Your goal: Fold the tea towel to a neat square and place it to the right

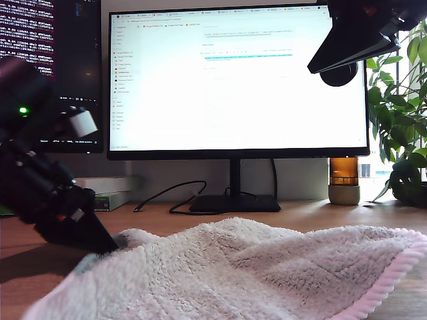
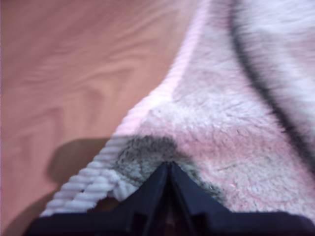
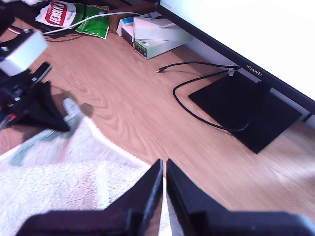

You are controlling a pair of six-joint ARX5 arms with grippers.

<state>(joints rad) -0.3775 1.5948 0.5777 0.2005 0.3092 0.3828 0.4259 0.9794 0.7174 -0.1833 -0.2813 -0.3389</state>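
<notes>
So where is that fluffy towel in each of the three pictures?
Exterior view: the tea towel spreads across the bottom foreground, below the monitor.
First wrist view: it fills most of the picture, its ribbed hem against bare desk, my first pincer at its corner.
Second wrist view: it lies by my second pincer.
Shared landmark: the wooden desk.

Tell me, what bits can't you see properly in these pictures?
- The tea towel: the exterior view's bottom edge cuts it off, so its whole shape is unknown.
- My first pincer: its tips meet on the towel's hem, but the cloth hides whether any is pinched between them.
- My second pincer: the exterior view's top edge crops it.
- The screen: its text is too small and washed out.
</notes>
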